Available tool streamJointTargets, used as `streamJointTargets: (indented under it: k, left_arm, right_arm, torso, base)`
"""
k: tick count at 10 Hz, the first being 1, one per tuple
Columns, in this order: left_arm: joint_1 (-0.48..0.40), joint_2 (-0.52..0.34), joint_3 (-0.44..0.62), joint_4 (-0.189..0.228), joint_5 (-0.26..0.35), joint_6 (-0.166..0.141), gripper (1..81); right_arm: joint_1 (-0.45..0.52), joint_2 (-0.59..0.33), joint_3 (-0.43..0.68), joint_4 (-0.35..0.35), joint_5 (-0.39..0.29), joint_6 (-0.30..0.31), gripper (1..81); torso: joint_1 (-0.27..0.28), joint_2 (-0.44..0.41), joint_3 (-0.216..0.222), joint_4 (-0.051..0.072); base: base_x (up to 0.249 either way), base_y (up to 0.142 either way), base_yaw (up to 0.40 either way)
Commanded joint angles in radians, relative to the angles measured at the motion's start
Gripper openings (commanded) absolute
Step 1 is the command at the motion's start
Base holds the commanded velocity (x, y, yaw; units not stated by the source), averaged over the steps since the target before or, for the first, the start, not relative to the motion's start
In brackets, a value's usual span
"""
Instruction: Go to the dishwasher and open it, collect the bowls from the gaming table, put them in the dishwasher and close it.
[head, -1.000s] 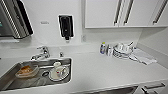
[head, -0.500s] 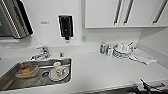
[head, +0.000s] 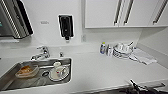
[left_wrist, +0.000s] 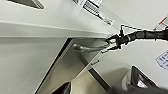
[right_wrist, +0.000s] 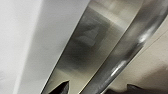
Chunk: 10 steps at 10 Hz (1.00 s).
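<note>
At centre right of the left wrist frame, the right hand (left_wrist: 110, 45) is open at the end of the dishwasher (left_wrist: 82, 62) handle (left_wrist: 87, 48).

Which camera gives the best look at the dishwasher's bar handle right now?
The left wrist view: it shows the whole bar handle on the dishwasher front under the counter, with the right tool at its end. The right wrist view shows a close, cropped stretch of the handle. The head view looks down on the counter and sink.

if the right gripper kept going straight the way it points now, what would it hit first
Most likely the dishwasher's bar handle: the right gripper sits at its end, pointing along it toward the steel door. Depth is unclear.
</note>
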Motion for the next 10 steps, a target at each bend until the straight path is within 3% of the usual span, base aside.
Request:
streamJointTargets:
  k: [1, 8, 10]
  left_arm:
    - [-0.063, -0.053, 0.027, 0.025, 0.001, 0.001, 81.1]
    - [-0.063, -0.052, 0.021, 0.028, 0.006, 0.001, 81.1]
    - [-0.063, -0.047, 0.019, 0.028, 0.006, 0.003, 81.1]
  right_arm:
    - [0.088, 0.001, -0.029, 0.005, -0.033, 0.008, 81.1]
    - [0.018, 0.176, -0.212, -0.009, -0.035, 0.008, 81.1]
    - [-0.01, 0.158, -0.195, -0.018, -0.035, 0.006, 81.1]
  torso:
    - [0.0, 0.0, 0.0, 0.0]
    - [0.0, 0.0, 0.0, 0.0]
    - [0.0, 0.0, 0.0, 0.0]
  base:
    - [0.0, 0.0, 0.0]
    - [0.0, 0.0, 0.0]
    - [0.0, 0.0, 0.0]
